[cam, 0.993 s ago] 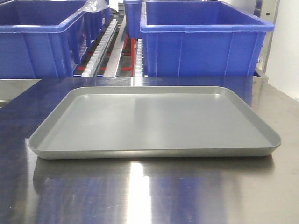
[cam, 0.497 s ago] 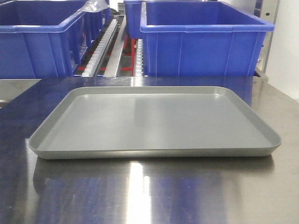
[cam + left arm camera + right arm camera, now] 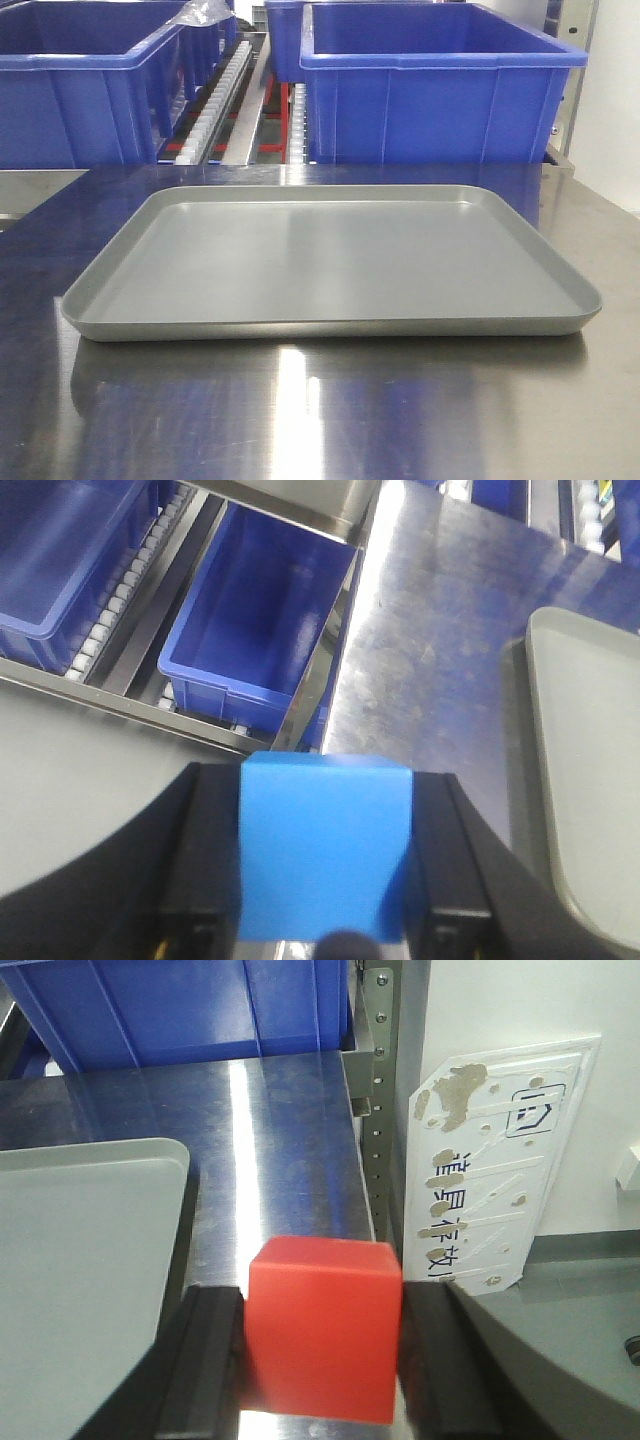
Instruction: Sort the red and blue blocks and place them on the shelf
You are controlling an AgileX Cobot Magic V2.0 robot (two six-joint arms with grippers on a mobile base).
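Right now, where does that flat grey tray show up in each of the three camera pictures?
Front view: the grey tray fills the middle, lying on the steel table.
Left wrist view: only one rounded corner and edge show, at the right border.
Right wrist view: one rounded corner sits at the left side.
Shared landmark: the shiny steel table beneath it, seen in all three.

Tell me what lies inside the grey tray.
Nothing visible: the grey tray is bare in the front view, save a strip hidden behind its near wall. The left gripper holds the blue block, the right gripper the red block.
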